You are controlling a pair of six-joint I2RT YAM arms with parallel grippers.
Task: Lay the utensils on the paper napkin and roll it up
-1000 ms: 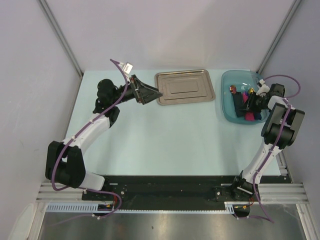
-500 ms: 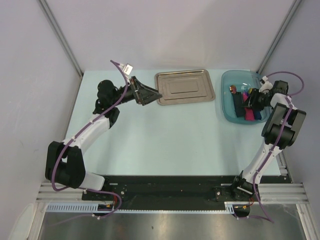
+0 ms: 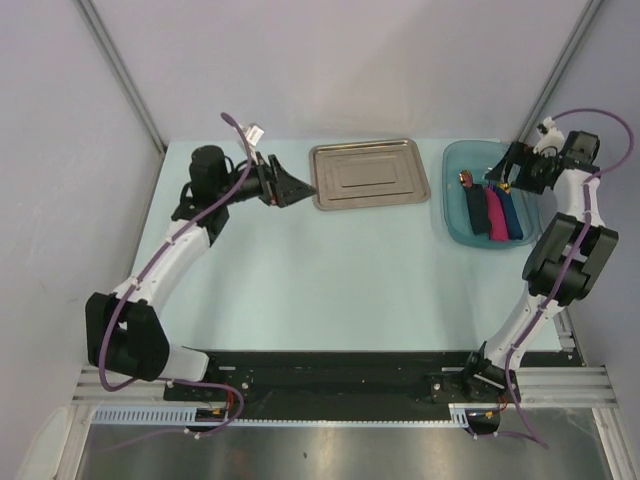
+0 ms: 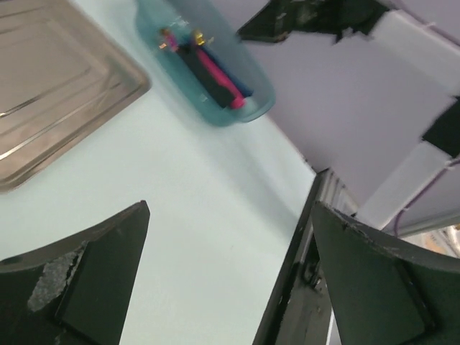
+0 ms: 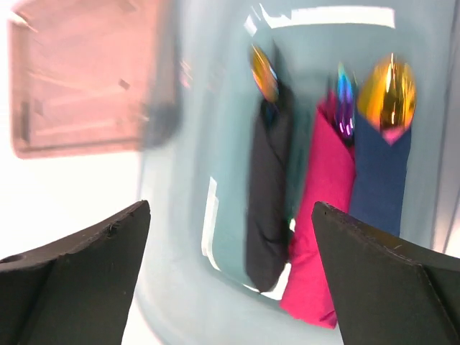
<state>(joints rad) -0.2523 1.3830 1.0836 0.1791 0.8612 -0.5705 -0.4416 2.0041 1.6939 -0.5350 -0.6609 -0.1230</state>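
Two dark fingers [image 4: 100,280] frame the bottom corners, spread wide with only the pale green counter [image 4: 208,194] between them. A steel tray [image 4: 65,93] lies at the upper left. Beyond it sits a teal dish [image 4: 256,109] holding a black roll [image 4: 203,80], a pink roll [image 4: 219,74] and a sliver of dark blue roll [image 4: 243,89] side by side, with shiny tips at their far ends.

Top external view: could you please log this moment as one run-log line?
left gripper: open, beside steel tray | right gripper: open, above teal bin | black napkin roll: in bin beside pink roll, dark blue roll
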